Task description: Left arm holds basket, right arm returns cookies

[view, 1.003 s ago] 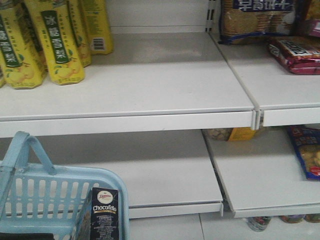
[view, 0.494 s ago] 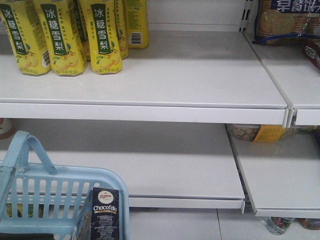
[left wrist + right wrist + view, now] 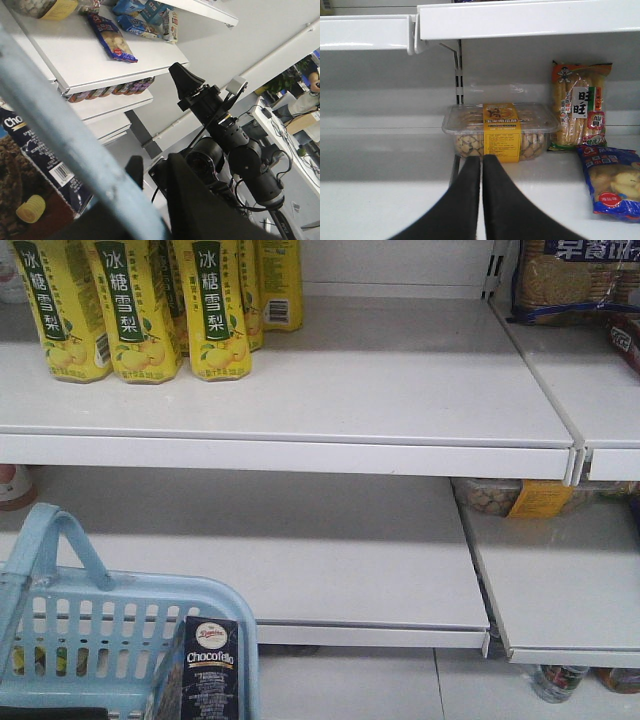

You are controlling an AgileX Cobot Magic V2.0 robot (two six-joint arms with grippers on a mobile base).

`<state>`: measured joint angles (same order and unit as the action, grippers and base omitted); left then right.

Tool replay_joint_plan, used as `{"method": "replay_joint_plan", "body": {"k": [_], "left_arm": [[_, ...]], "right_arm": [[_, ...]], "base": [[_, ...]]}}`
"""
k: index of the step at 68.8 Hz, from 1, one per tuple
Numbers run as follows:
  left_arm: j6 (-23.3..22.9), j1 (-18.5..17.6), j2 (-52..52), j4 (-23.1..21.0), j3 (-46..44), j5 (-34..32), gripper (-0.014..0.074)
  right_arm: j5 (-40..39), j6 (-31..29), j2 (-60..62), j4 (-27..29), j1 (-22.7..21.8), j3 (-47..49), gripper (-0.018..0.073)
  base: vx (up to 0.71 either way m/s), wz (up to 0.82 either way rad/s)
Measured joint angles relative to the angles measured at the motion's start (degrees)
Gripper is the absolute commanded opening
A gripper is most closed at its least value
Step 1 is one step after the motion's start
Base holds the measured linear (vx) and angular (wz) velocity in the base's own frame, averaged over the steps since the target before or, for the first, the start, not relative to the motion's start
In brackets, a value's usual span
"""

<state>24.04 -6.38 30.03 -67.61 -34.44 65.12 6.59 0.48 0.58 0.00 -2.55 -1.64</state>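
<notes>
The cookies (image 3: pixel 210 670) are seen standing upright in the right corner of the basket (image 3: pixel 120 592), against its slotted wall, with the white "Chocofello" lettering turned to the front camera. The basket is placed at the lower left of that view, in front of the lower shelf (image 3: pixel 330 570), with its swing handle (image 3: pixel 55 535) raised. In the left wrist view the carton's barcode side is shown just beneath a light blue bar of the basket. The left hand (image 3: pixel 159 190) is seen with dark fingers on either side of that bar and is clamped on it.

The right arm (image 3: pixel 235 150) is held well apart from the basket, out in front of the shelving. The right hand (image 3: pixel 481 159) is pressed together, fingertip against fingertip, with nothing gripped between. It is pointed at a clear tub with a yellow label (image 3: pixel 501 131) on a shelf.

Yellow drink bottles (image 3: pixel 130 305) are lined up on the upper shelf (image 3: pixel 400 390), and a cracker pack (image 3: pixel 570 280) is set at the upper right.
</notes>
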Motion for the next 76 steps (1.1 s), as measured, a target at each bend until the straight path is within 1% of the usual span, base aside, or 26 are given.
{"method": "replay_joint_plan", "body": {"k": [76], "left_arm": [[0.0,0.0,0.0,0.0,0.0,0.0,-0.0006]], "right_arm": [[0.0,0.0,0.0,0.0,0.0,0.0,-0.0003]], "base": [[0.0,0.0]]}}
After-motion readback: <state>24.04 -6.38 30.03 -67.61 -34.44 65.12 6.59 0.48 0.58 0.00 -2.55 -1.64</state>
